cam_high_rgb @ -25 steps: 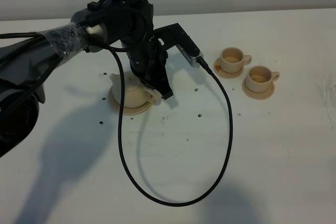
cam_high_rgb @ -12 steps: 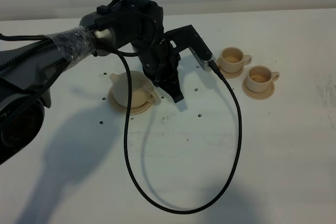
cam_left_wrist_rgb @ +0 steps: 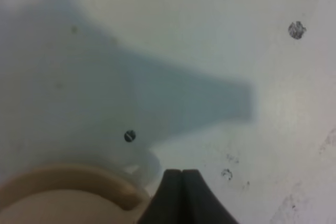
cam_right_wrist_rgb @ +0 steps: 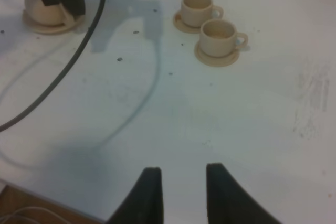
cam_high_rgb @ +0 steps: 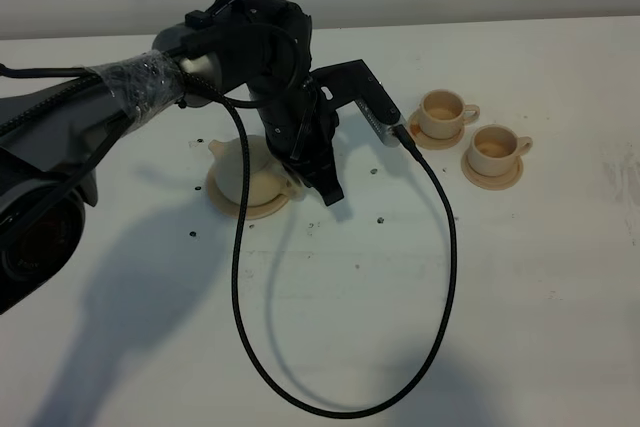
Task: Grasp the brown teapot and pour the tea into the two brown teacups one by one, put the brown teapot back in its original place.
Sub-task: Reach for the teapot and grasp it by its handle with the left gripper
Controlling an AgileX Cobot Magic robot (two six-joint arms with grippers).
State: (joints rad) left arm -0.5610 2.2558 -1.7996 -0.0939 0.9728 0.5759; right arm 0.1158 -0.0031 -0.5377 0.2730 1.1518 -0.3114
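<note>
The brown teapot (cam_high_rgb: 243, 169) stands on its wide saucer, the original place (cam_high_rgb: 240, 209), left of centre. My left gripper (cam_high_rgb: 330, 193) points down just to the right of the teapot's handle (cam_high_rgb: 293, 184), with its jaws closed and nothing between them. In the left wrist view the closed fingertips (cam_left_wrist_rgb: 182, 174) sit beside the tan saucer rim (cam_left_wrist_rgb: 68, 174). The two brown teacups (cam_high_rgb: 443, 107) (cam_high_rgb: 494, 147) stand on their small saucers at the right, with tea in them. My right gripper (cam_right_wrist_rgb: 181, 182) is open and empty over bare table, well short of the cups (cam_right_wrist_rgb: 198, 4) (cam_right_wrist_rgb: 219, 32).
A black cable (cam_high_rgb: 440, 247) loops from the left wrist camera across the middle of the white table (cam_high_rgb: 540, 297); it also shows in the right wrist view (cam_right_wrist_rgb: 63, 72). Small dark screw holes dot the table (cam_high_rgb: 382, 217). The left arm (cam_high_rgb: 130, 87) reaches over the teapot.
The left gripper shifted right, away from the teapot's handle, then came slightly back and lower. The teapot stays on its saucer and the cups have not moved.
</note>
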